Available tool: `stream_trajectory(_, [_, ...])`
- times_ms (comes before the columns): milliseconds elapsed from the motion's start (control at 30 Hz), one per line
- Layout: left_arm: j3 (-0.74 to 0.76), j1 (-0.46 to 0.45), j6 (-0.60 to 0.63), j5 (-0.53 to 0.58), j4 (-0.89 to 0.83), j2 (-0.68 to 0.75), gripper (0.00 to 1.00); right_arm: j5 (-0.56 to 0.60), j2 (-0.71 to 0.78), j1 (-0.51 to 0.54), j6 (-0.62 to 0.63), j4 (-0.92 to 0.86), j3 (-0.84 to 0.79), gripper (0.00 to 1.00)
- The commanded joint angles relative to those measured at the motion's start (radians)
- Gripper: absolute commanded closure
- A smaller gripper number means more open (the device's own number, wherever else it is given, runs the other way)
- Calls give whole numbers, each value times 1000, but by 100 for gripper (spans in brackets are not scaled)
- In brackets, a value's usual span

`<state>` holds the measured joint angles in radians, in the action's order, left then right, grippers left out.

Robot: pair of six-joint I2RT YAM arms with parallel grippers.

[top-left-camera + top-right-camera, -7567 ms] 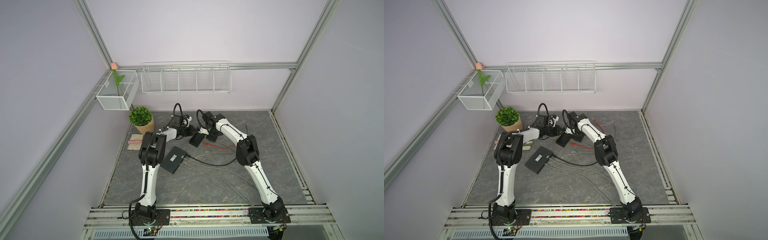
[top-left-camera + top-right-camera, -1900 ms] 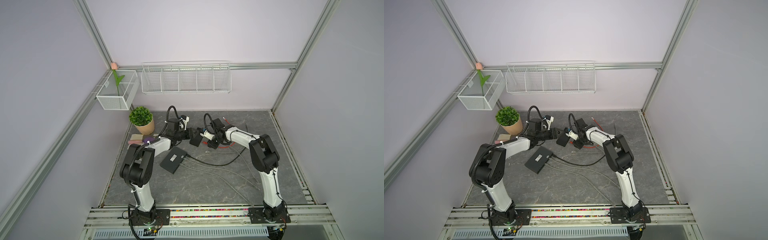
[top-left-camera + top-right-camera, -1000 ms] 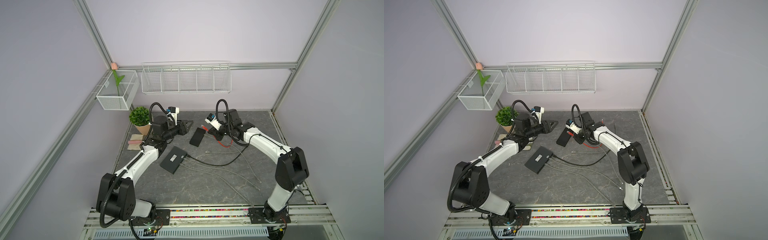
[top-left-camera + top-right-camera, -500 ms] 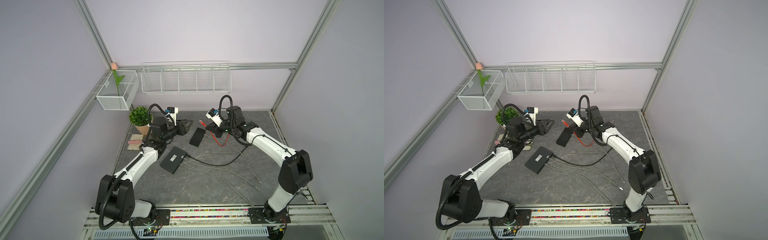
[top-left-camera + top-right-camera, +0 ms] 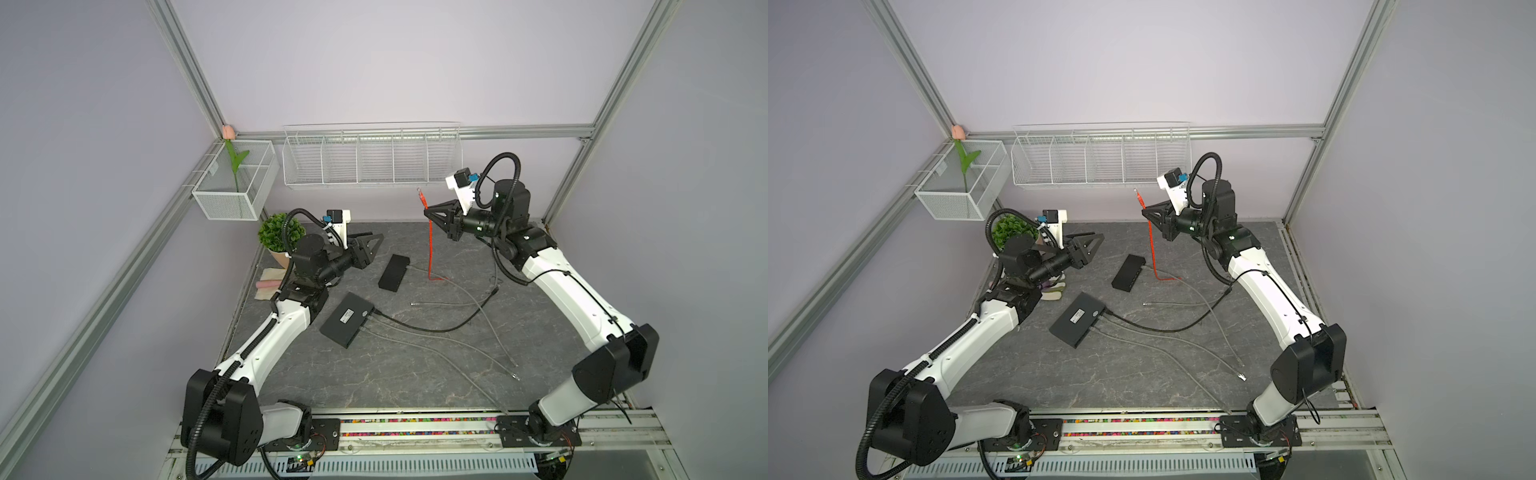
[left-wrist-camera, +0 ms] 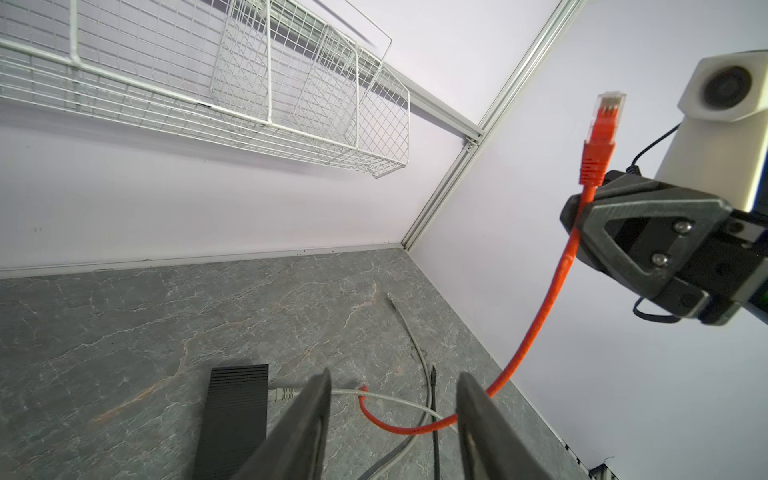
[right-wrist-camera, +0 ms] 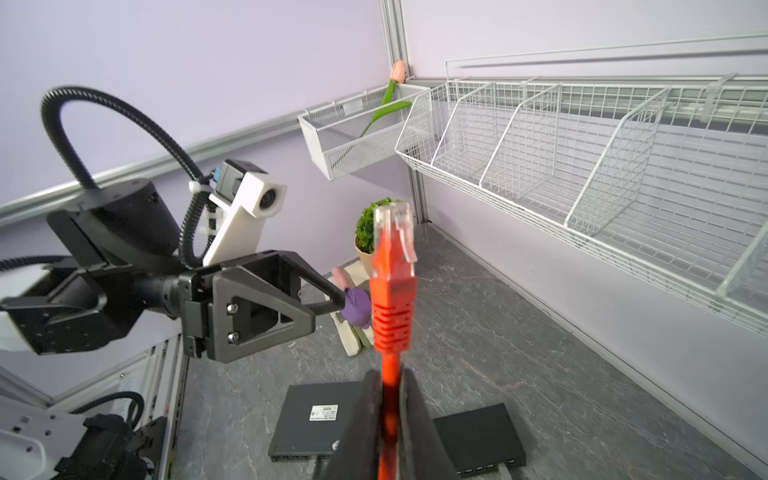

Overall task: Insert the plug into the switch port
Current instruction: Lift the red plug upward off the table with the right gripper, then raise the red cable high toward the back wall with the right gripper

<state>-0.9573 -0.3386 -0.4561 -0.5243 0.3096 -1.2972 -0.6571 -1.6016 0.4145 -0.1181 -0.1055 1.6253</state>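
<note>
- Right jaws are clenching the orange cable (image 5: 430, 245) just under the plug's ribbed boot, and are holding it high in the air, well above the counter (image 5: 374, 374).
- Plug (image 7: 394, 245) is standing upright just above the jaw tips, clear connector end uppermost. In both top views the plug (image 5: 420, 192) is poking up in front of the back wall.
- Left jaws are standing parted and gripping nothing. They are hovering over the counter's left rear, pointing toward the right jaws, well apart from the plug.
- Below the grip the cable is hanging down to the counter. Its tail is curling across a grey cable (image 6: 390, 397), just beside the smaller black switch (image 5: 394, 272).
- Larger black switch (image 5: 347, 319) is lying nearer the front, with a black lead and grey cables running out of one side.
</note>
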Motion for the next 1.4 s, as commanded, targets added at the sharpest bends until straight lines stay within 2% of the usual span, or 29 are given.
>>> stream_trajectory(0, [23, 2, -10, -18, 21, 24, 50, -61, 16, -9, -136, 42, -5, 89])
stream_trajectory(100, [60, -1, -13, -25, 58, 29, 50, -92, 27, -24, -236, 158, -136, 89])
stream_trajectory(333, [146, -27, -21, -22, 114, 30, 50, -138, 11, -20, -379, 357, -389, 93])
stream_trajectory(467, [177, -40, -34, -19, 145, 39, 50, -176, 34, 23, -408, 392, -411, 93])
stream_trajectory(567, [207, -54, -45, -8, 176, 55, 50, -235, 34, 57, -526, 511, -419, 93])
stream_trajectory(667, [246, -68, -54, 4, 205, 79, 50, -221, 31, 66, -653, 663, -486, 93])
stream_trajectory(700, [260, -73, -54, 8, 210, 86, 50, -210, 24, 70, -653, 680, -508, 93])
stream_trajectory(800, [294, -86, -53, 19, 219, 97, 50, -114, 4, 89, -486, 466, -540, 93])
stream_trajectory(833, [306, -89, -53, 20, 222, 100, 50, -115, -5, 88, -508, 517, -583, 93])
stream_trajectory(867, [315, -92, -52, 20, 222, 105, 50, -146, -21, 84, -574, 625, -620, 93])
stream_trajectory(900, [323, -94, -50, 21, 221, 108, 50, -187, -49, 77, -694, 794, -655, 93])
stream_trajectory(1000, [339, -99, -50, 29, 228, 114, 50, -225, -180, 53, -1184, 1479, -640, 93])
stream_trajectory(1033, [342, -103, -54, 30, 234, 114, 50, -246, -232, 39, -1332, 1538, -560, 93])
stream_trajectory(1067, [346, -105, -56, 30, 237, 115, 50, -253, -254, 30, -1385, 1540, -493, 93])
stream_trajectory(1100, [349, -113, -55, 34, 241, 118, 50, -249, -259, 20, -1380, 1530, -439, 93])
stream_trajectory(1167, [351, -123, -48, 44, 230, 123, 50, -271, -244, 13, -1296, 1344, -344, 93])
stream_trajectory(1300, [354, -128, -23, 65, 181, 147, 50, -270, -132, 8, -1015, 934, -232, 93])
stream_trajectory(1367, [356, -128, -16, 78, 176, 157, 50, -260, -85, -5, -957, 841, -198, 93])
